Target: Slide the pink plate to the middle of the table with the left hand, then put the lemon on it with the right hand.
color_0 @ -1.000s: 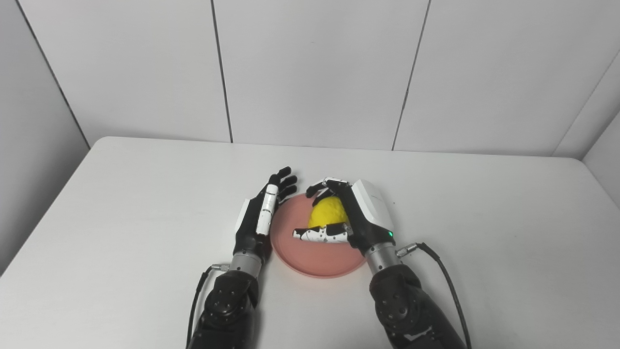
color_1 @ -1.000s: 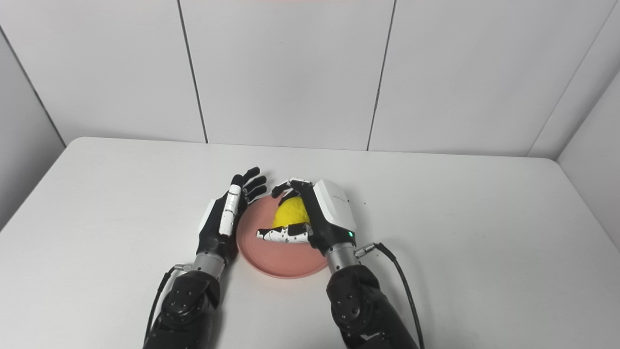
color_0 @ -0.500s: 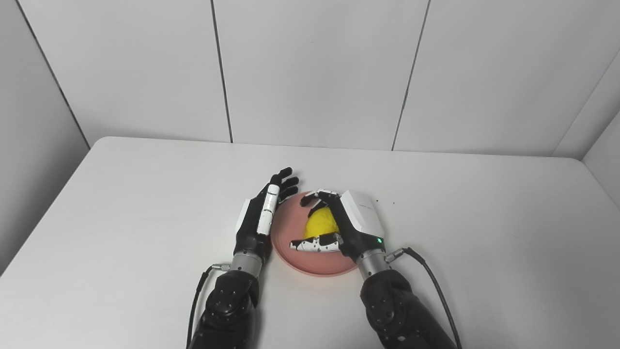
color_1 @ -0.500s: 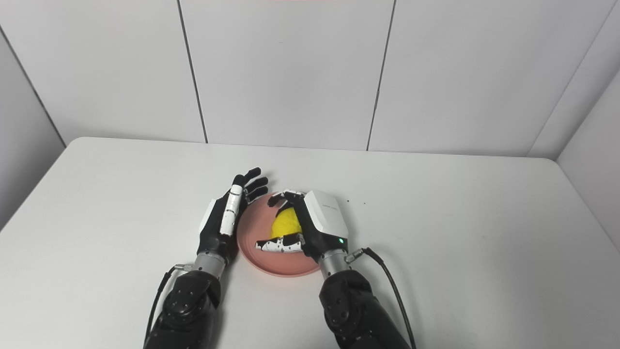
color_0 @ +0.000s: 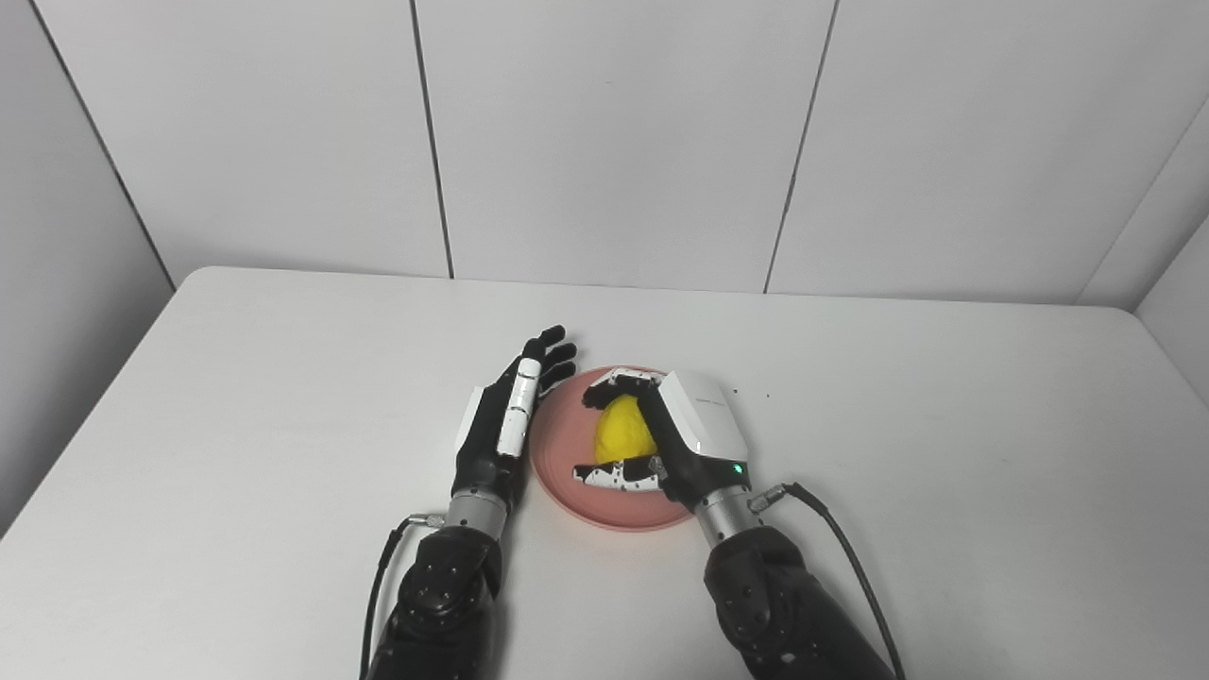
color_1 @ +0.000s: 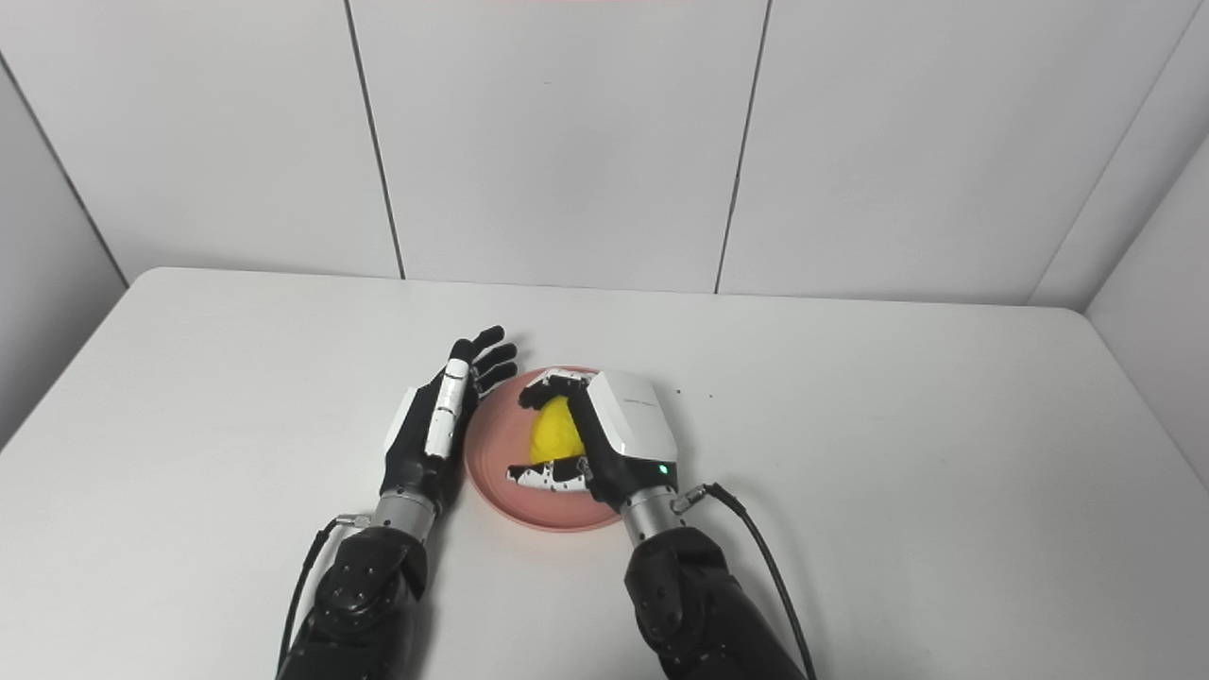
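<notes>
The pink plate [color_0: 567,449] lies near the middle of the white table. The yellow lemon [color_0: 621,432] is over the plate's middle, inside my right hand [color_0: 675,436], whose fingers and thumb wrap around it. I cannot tell whether the lemon rests on the plate. My left hand [color_0: 505,416] is open, fingers straight, standing edge-on against the plate's left rim. In the right eye view the lemon [color_1: 555,433] and plate [color_1: 496,458] show the same way.
The white table [color_0: 283,378] is bounded by grey wall panels at the back and sides. A black cable [color_0: 841,548] trails from my right wrist over the table.
My right hand with the lemon has moved left and down over the plate's middle. The left hand has stayed at the plate's left rim.
</notes>
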Tool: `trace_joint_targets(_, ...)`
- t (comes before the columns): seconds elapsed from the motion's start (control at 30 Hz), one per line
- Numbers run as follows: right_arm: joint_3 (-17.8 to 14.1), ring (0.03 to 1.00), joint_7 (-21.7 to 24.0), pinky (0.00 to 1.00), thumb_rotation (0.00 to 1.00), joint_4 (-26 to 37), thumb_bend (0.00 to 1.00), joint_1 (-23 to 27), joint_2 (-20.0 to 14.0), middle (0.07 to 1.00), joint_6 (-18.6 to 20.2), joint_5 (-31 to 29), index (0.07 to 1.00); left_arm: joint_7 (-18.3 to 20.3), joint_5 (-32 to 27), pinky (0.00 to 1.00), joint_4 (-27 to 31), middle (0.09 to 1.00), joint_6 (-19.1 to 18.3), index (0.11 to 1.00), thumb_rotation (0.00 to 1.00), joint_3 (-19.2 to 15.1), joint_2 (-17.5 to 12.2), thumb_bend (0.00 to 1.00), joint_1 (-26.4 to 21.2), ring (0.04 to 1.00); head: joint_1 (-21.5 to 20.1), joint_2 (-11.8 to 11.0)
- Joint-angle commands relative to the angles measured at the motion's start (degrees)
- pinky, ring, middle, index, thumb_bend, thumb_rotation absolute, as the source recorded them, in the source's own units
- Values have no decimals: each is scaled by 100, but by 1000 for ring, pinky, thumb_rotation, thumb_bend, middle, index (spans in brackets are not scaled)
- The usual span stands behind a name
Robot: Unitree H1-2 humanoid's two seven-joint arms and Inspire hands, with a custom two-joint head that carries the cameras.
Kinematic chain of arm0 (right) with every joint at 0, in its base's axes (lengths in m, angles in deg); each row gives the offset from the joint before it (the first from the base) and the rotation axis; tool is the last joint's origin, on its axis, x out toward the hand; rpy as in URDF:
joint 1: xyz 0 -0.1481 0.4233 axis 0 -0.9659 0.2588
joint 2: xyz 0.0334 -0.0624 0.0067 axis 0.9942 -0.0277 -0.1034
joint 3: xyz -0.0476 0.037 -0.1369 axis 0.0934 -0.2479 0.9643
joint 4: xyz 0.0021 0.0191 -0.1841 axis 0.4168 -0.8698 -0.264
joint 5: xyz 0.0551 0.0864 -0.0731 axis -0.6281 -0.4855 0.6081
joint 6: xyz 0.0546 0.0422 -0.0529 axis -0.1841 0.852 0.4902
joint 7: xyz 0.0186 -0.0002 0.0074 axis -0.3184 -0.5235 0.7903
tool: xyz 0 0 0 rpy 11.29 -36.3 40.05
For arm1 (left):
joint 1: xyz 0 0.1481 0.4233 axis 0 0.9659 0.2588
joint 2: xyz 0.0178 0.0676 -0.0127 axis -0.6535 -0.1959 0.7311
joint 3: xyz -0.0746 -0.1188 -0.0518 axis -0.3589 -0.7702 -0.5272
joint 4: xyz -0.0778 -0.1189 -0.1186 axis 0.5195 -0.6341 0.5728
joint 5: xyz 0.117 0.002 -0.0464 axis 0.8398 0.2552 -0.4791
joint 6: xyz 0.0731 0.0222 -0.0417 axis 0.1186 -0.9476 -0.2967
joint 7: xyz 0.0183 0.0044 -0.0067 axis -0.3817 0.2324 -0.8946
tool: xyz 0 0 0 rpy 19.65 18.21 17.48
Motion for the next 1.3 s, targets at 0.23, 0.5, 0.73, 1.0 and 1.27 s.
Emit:
trace_joint_targets(0.23, -109, 935, 353, 920, 987, 537, 721, -35, -65, 951, -26, -49, 962, 30, -54, 815, 96, 855, 84, 846, 1000, -24, -15, 576, -40, 857, -31, 4)
trace_joint_targets(0.5, -281, 977, 257, 986, 1000, 666, 759, -170, -59, 987, -369, -441, 997, 5, -106, 819, 73, 842, 76, 828, 1000, -88, 29, 595, -49, 852, -61, 2)
trace_joint_targets(0.73, -652, 994, -31, 978, 1000, 910, 748, -355, 16, 1000, -559, -772, 1000, 24, -163, 825, 25, 849, 85, 831, 1000, -132, -7, 590, -64, 850, -171, -15)
trace_joint_targets(1.0, -1387, 988, 41, 953, 1000, 1007, 644, -483, 227, 994, -868, -2070, 976, 119, -98, 845, 0, 872, 133, 874, 1000, -82, -171, 582, -40, 870, -246, -15)
trace_joint_targets(1.27, -1755, 1000, 112, 999, 1000, 963, 699, -516, 283, 1000, -806, -2542, 1000, 343, -431, 895, 22, 922, 139, 924, 1000, -166, -222, 585, -7, 919, -326, -6)
